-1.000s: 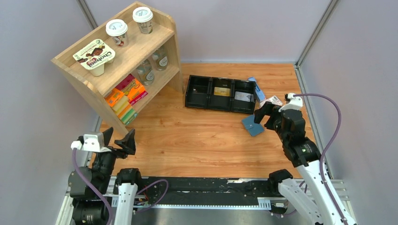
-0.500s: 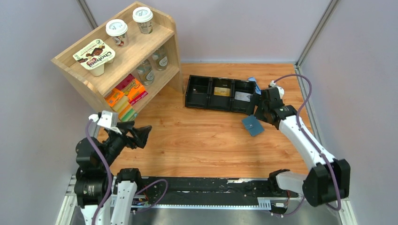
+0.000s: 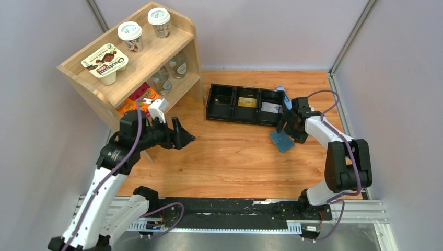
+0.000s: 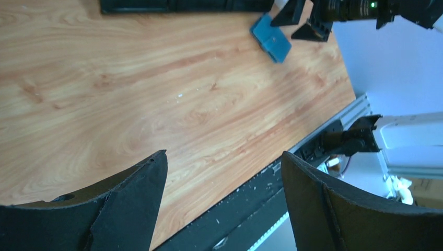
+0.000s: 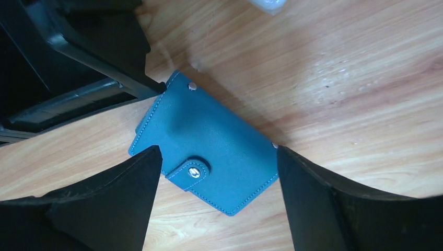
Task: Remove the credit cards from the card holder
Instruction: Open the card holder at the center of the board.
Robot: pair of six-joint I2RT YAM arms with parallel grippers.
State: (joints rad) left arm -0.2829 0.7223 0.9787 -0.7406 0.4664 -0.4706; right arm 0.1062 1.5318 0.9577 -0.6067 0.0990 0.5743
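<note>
The teal-blue card holder (image 3: pixel 281 140) lies shut on the wooden table, its snap tab fastened; it also shows in the right wrist view (image 5: pixel 209 144) and small in the left wrist view (image 4: pixel 270 44). No credit cards show in the holder; any inside are hidden. My right gripper (image 3: pixel 289 127) hovers just above the holder, open, one finger on each side of it (image 5: pixel 218 157). My left gripper (image 3: pixel 183 137) is open and empty, out over the left middle of the table, far from the holder (image 4: pixel 224 162).
A long black three-compartment tray (image 3: pixel 245 104) stands behind the holder, with a gold card (image 3: pixel 246 102) and a whitish card (image 3: pixel 270 107) in it. A wooden shelf (image 3: pixel 130 68) with cups and packets stands at back left. A packet (image 3: pixel 304 111) lies right of the tray.
The left arm has swung down and forward over the table toward the middle. The right arm has reached forward and lowered its open gripper over the card holder.
</note>
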